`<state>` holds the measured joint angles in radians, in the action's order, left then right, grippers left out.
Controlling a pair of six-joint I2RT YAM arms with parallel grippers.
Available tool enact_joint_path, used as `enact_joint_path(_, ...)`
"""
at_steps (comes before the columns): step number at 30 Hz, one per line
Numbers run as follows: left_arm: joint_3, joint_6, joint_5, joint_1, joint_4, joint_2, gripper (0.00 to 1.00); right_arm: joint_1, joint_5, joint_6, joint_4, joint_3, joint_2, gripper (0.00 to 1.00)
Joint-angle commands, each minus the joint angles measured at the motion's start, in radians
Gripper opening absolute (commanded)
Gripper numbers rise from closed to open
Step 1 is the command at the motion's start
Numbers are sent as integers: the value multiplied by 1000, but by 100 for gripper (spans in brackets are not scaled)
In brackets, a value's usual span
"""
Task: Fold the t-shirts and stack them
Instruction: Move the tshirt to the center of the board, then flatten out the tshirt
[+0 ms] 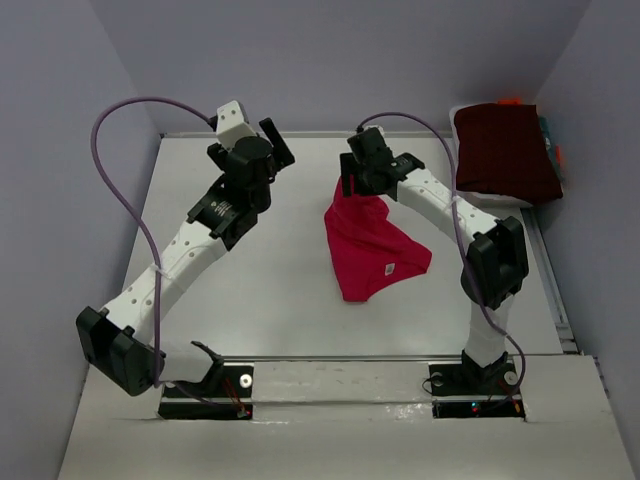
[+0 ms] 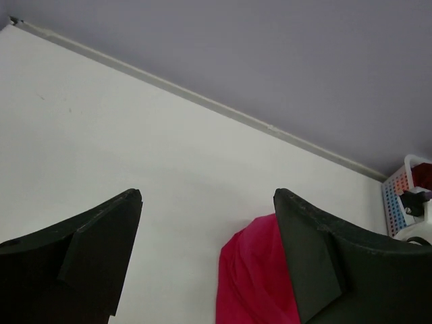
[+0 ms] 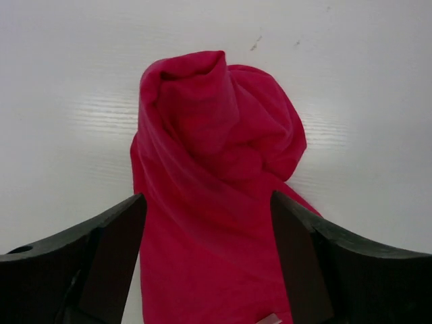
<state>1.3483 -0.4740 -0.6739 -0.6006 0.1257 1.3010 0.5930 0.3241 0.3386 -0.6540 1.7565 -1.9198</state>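
A crimson-pink t-shirt lies crumpled on the white table, its upper end bunched into a peak just under my right gripper. In the right wrist view the cloth fills the gap between the spread fingers of that gripper. The jaws stand wide apart and do not pinch it. My left gripper hovers open to the left of the shirt with nothing in it. In its own view the left gripper frames bare table, and the pink t-shirt shows beside the right finger. A dark maroon folded t-shirt rests at the back right.
The maroon shirt sits on a white basket in the back right corner, also seen as a basket in the left wrist view. Grey walls close in the table at the back and sides. Purple cables loop over both arms.
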Motion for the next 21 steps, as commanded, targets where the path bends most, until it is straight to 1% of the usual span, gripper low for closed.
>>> enact_joint_path(1,-79,-113,152,-5,3,26,90,-10,44,54,2,-18,79,87)
enact_joint_path(2,-104,-129,190,-5,2,35,90,-10,36,60,8,-44,100,88)
enact_joint_path(3,-127,-144,213,-37,-1,41,89,-10,11,69,17,-72,123,88)
enact_joint_path(5,-196,-173,231,-74,0,70,89,-10,-31,106,56,-142,203,87)
enact_joint_path(6,-213,-184,237,-103,5,86,89,-10,-80,118,72,-223,228,87)
enact_joint_path(8,-258,-213,276,-128,15,130,89,-10,-111,149,111,-303,281,84)
enact_joint_path(9,-276,-228,292,-157,22,156,88,-10,-99,172,117,-377,304,83)
enact_joint_path(11,-296,-232,293,-194,15,171,88,-10,-71,189,119,-473,320,83)
enact_joint_path(13,-305,-233,295,-235,15,188,88,-10,-71,220,122,-532,338,83)
enact_joint_path(15,-310,-242,310,-244,34,224,88,-10,-76,247,137,-596,373,81)
enact_joint_path(18,-351,-250,352,-255,16,239,88,-10,-80,319,171,-759,427,76)
enact_joint_path(21,-373,-252,367,-266,0,242,88,-10,-83,355,188,-842,464,73)
